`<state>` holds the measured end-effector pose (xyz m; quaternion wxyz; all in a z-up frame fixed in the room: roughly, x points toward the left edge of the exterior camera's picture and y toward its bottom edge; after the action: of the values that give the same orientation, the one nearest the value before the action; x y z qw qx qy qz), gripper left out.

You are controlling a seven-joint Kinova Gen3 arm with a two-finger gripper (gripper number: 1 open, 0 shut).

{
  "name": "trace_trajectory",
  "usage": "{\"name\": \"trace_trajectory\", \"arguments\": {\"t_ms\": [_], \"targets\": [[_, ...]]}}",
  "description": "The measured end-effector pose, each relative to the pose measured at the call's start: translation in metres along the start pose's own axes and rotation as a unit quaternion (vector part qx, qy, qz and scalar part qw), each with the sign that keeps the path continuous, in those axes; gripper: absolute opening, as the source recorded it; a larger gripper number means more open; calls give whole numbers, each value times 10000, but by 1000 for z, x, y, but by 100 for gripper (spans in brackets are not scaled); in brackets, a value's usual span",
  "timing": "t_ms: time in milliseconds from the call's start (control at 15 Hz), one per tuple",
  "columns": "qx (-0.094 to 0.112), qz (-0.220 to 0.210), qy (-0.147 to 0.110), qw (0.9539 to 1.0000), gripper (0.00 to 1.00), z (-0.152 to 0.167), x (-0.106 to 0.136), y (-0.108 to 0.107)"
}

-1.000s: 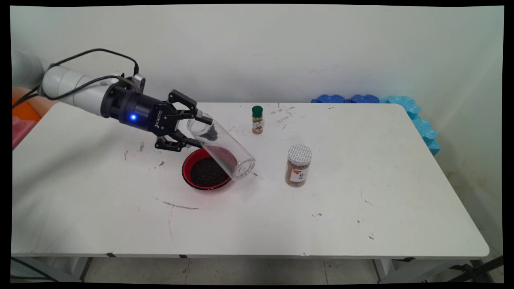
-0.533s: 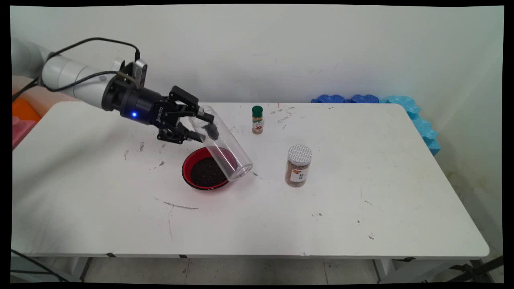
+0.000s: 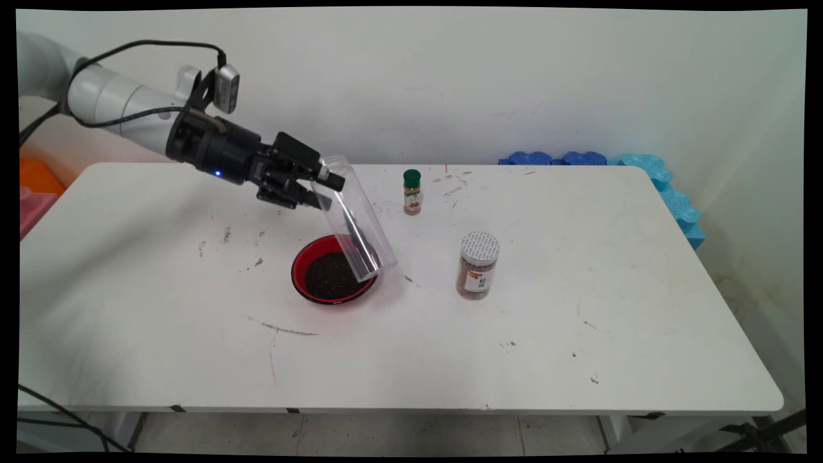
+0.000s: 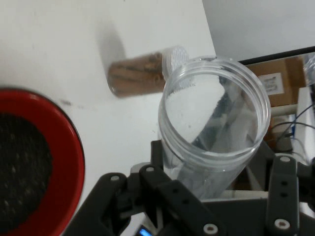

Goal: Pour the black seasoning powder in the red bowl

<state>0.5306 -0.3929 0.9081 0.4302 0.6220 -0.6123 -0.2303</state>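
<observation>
My gripper (image 3: pixel 328 191) is shut on a clear plastic jar (image 3: pixel 357 225), gripping it near its open mouth. The jar hangs tilted, mouth up and to the left, base down over the right rim of a red bowl (image 3: pixel 297 270). The bowl is filled with dark grains. A thin streak of dark residue clings inside the jar. In the hand view the jar's threaded mouth (image 4: pixel 214 108) faces the camera between the fingers of the gripper (image 4: pixel 216 169), and the red bowl (image 4: pixel 69 147) lies at the left.
A brown spice jar with a silvery lid (image 3: pixel 478 265) (image 4: pixel 138 73) stands right of the bowl. A small green-capped bottle (image 3: pixel 412 191) stands farther back. Blue foam pieces (image 3: pixel 662 180) line the back right corner. Orange and pink things (image 3: pixel 35 186) sit beyond the left edge.
The gripper has risen and rolled, swinging the jar from a flat lean to a steeper one. Its base has drawn back left, over the bowl's right rim.
</observation>
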Motion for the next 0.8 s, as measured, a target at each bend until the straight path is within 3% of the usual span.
{"name": "trace_trajectory", "arguments": {"t_ms": [333,667,800], "targets": [[183,856,81,9961,0,-3,12,10],[288,1720,146,9846,0,-2,25,24],[315,2068,168,9777,0,-1,29,30]]}}
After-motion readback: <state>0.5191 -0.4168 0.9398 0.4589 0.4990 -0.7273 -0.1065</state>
